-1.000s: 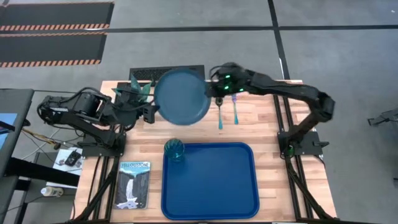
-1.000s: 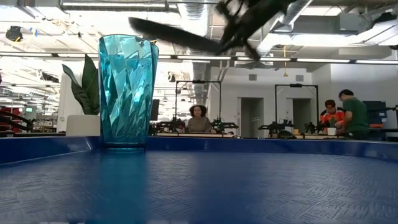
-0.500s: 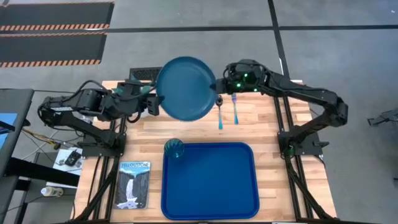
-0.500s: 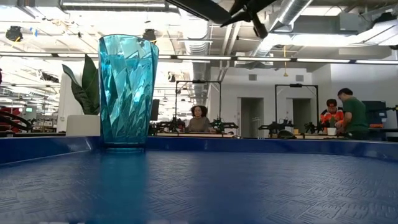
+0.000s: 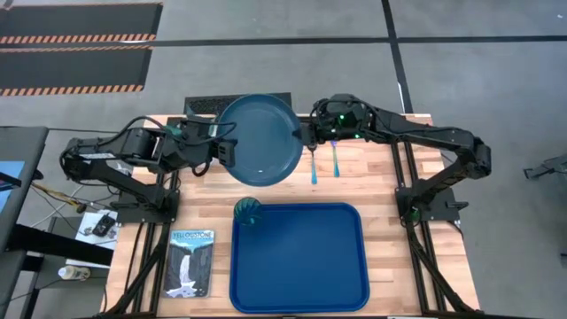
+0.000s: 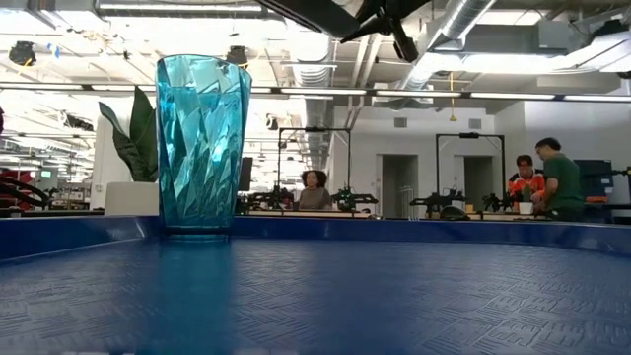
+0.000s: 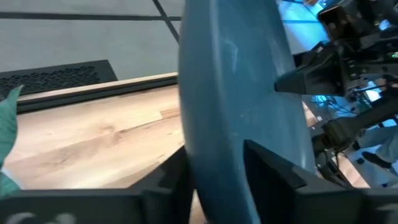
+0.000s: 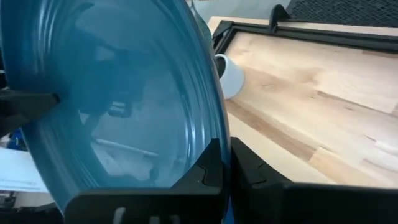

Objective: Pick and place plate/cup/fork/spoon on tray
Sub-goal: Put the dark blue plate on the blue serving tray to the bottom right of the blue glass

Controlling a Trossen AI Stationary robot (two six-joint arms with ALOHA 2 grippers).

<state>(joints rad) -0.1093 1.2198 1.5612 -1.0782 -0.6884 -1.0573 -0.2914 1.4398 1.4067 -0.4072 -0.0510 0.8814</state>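
The teal-blue plate (image 5: 260,140) is held in the air over the table's far middle, between my two grippers. My left gripper (image 5: 225,151) is closing on its left rim and my right gripper (image 5: 303,135) is shut on its right rim. In the low view only the plate's edge (image 6: 314,12) shows, at the top. The translucent teal cup (image 5: 249,213) stands upright in the far left corner of the blue tray (image 5: 337,266). The spoon (image 5: 314,167) and the fork (image 5: 335,159) lie side by side on the wood, just right of the plate. My left gripper has its two fingers open around the plate's left rim (image 7: 214,158), one on each side. The fingers come level from the table's left. The plate is lifted clear of the table. My right gripper pinches the plate's right rim (image 8: 216,138) between its two fingers (image 8: 205,171), one on each face. The fingers come level from the table's right. The plate hangs clear of the table between the two grippers.
A teal spiky plant (image 5: 197,128) in a white pot (image 8: 231,74) stands at the far left behind the plate. A waterfall booklet (image 5: 190,261) lies left of the tray. A black mat (image 5: 208,106) lies at the far edge. People stand in the room beyond (image 6: 552,177).
The plate has risen higher above the table, held at its right rim, then come a little toward the near edge. My left gripper has gone a little to the right. My right gripper has gone up, then back toward the near edge.
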